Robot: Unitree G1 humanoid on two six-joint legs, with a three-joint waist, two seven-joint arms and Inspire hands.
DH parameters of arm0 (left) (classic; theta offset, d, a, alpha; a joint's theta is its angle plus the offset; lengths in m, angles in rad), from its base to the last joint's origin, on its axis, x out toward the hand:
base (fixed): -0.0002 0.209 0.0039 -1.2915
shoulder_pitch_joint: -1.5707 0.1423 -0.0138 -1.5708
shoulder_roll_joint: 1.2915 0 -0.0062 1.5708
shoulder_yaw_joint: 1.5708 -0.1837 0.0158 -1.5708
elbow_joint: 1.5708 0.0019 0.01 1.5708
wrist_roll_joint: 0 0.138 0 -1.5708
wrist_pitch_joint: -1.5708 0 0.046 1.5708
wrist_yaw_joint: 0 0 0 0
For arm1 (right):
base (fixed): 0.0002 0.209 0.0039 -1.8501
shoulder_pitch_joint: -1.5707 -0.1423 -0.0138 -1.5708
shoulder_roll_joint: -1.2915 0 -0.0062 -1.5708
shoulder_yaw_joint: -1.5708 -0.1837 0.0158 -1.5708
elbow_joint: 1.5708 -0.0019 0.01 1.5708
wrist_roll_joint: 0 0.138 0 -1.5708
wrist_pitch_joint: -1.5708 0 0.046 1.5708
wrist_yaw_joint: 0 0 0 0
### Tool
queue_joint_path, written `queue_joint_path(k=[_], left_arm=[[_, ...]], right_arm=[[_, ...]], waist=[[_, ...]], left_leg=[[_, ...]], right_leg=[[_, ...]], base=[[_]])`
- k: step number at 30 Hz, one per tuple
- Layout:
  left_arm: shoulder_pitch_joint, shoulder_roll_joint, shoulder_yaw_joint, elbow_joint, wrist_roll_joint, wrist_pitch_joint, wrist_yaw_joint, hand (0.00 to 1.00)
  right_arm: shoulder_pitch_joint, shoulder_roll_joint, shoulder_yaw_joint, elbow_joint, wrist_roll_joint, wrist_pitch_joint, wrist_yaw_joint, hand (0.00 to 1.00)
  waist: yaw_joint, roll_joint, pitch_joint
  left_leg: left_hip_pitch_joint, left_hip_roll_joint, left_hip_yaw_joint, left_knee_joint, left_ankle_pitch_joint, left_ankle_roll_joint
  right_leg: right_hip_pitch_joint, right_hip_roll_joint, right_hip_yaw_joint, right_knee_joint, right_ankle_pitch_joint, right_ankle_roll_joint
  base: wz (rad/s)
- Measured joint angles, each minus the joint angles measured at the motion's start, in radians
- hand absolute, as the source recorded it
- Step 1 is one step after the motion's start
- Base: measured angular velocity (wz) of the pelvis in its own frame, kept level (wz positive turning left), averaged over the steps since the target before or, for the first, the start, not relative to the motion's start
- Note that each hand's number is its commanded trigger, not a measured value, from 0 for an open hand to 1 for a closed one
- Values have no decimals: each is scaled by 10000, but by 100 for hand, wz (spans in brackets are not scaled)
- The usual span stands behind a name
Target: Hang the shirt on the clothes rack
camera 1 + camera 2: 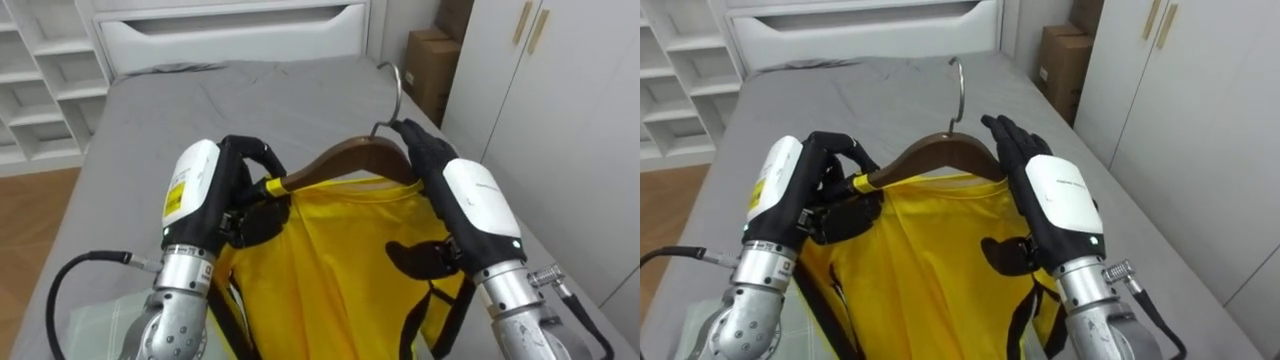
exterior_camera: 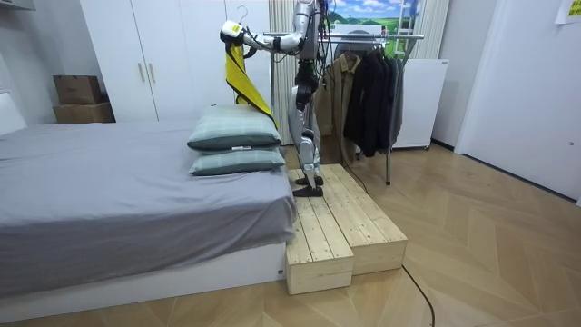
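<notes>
The yellow shirt [image 1: 930, 260] hangs on a brown hanger [image 1: 940, 152] held up over the grey bed [image 1: 840, 90], with the hook toward 12 o'clock. The left robot hand [image 1: 810, 185] is at the hanger's 9 o'clock end, fingers curled round it. The right robot hand [image 1: 1050, 195], at 3 o'clock, lies on the other shoulder with fingers nearly straight and thumb on the cloth. In the room view the robot stands on a wooden platform [image 2: 340, 227] beside the bed, with a clothes rack [image 2: 372, 36] at its 3 o'clock.

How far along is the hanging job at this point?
Done: the yellow garment hangs from the wooden hanger. In hand: the left hand grips one end and the right hand lies flat against the other, over the bed. Left: turning to the clothes rack behind the robot and hooking it on.
</notes>
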Motion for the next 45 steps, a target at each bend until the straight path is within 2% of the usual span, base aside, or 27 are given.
queue_joint_path(k=[6, 10, 17, 25, 34, 41, 45], left_arm=[[0, 0, 16, -5, 22, 78, -420, 100], [0, -39, 51, -119, 17, 86, -571, 100], [0, -70, 139, -505, 17, 99, -708, 100], [0, -93, 161, -647, 18, 98, -839, 100], [-64, -65, 187, -688, -174, 96, -1100, 100], [-65, 6, 197, -1032, -308, 96, -1121, 100], [-65, -20, 196, -1033, -447, 96, -1135, 100]], right_arm=[[-2, -2, -86, 614, -1018, 13, -326, 0], [-2, -2, -93, 640, -1182, 63, -569, 0], [-1, 87, -116, 746, -1761, 67, -1470, 0], [-1, 159, -116, 1027, -1821, -17, -2060, 0], [-87, 148, -248, 1733, -1851, -379, -2624, 0], [-87, 127, -249, 1893, -1830, -378, -3033, 0], [-91, 136, -252, 2053, -1832, -395, -3277, 0]], waist=[[93, 2, -4], [113, -2, -9], [109, -11, -65], [136, -15, -80], [109, 14, -102], [104, 106, -149], [106, 106, -147]], left_leg=[[-39, -11, 8, 69, 2, -1], [-37, -10, 2, 73, 16, -5], [-47, -10, -28, 74, 16, -5], [-80, -10, -77, 81, 16, -6], [-210, -72, -296, 263, 15, -5], [-135, -121, -265, 228, 29, 17], [-132, -119, -266, 198, 29, 17]], right_leg=[[0, -12, 4, -35, -2, 1], [4, -11, -8, -35, -1, 1], [19, -10, -41, -27, -1, 1], [13, -13, -104, -38, -1, 1], [67, -76, -388, -81, -2, 2], [195, -117, -415, -201, -5, 13], [183, -113, -413, -204, -5, 14]], base=[[0], [0], [0], [1], [8], [2], [0]])
